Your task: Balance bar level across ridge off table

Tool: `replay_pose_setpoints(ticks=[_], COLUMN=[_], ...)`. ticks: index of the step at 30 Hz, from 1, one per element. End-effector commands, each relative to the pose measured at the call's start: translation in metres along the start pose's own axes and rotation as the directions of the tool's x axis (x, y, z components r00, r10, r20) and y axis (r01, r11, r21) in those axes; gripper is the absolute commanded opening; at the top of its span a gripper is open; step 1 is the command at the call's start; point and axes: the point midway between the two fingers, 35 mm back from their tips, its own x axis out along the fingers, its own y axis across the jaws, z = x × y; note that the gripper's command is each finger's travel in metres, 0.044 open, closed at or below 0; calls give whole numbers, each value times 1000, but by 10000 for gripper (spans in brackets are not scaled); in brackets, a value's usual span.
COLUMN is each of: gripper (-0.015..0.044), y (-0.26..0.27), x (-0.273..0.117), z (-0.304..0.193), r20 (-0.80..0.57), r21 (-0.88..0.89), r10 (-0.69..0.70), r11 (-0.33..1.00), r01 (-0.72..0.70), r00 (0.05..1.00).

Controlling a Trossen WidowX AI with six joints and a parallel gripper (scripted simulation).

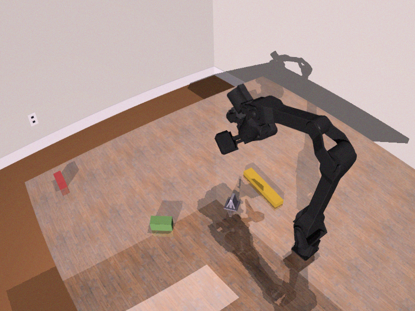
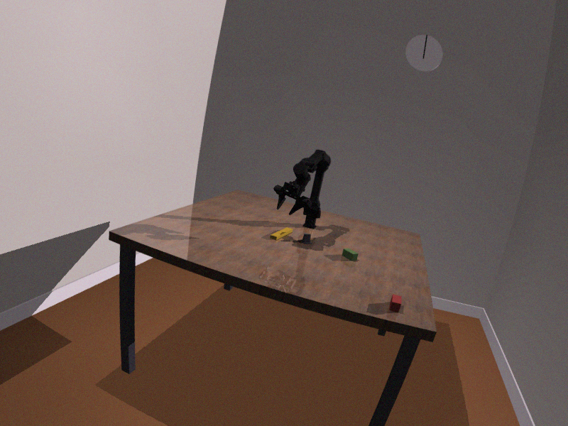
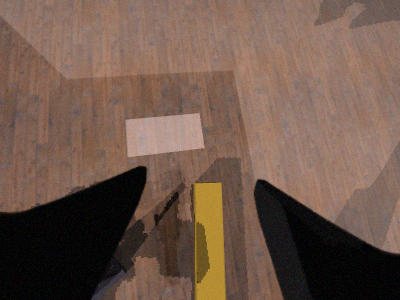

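The yellow bar point(image 1: 265, 190) point(image 2: 281, 233) point(image 3: 211, 240) lies flat on the table. The small grey ridge point(image 1: 232, 203) point(image 2: 307, 238) stands on the table beside the bar, a short way off its long side. In the wrist view the ridge is mostly hidden behind the left finger. My gripper point(image 1: 247, 138) point(image 2: 285, 211) point(image 3: 201, 179) is open and empty, pointing down, well above the table. In the wrist view the bar runs lengthwise below, between the two fingers and a little nearer the right one.
A green block point(image 1: 161, 223) point(image 2: 350, 255) rests on the table on the ridge's other side from the bar. A red block point(image 1: 60, 180) point(image 2: 395, 303) stands near a far corner of the table point(image 1: 114, 172) point(image 2: 227, 255). The arm's shadow falls around the ridge.
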Motion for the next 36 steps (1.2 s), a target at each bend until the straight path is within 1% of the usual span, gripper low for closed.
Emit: replay_pose_setpoints(ticks=[1,5,9,12,20,29,36], gripper=[315,315,315,315,315,315,315], y=[-16,-27,-37,-41,-41,-36,-36], x=[8,9,4,-1,0,35,37], z=[-39,-71,-103,-120,-122,-145,-146], r20=[-179,-325,-461,-533,-538,-538,-538], r21=[-48,-67,-65,-52,-51,-51,-51], r10=[13,35,71,99,101,101,101], r11=[999,996,991,987,987,987,987], r01=[-22,-60,-114,-150,-152,-152,-152], r00=[984,945,884,840,837,837,837])
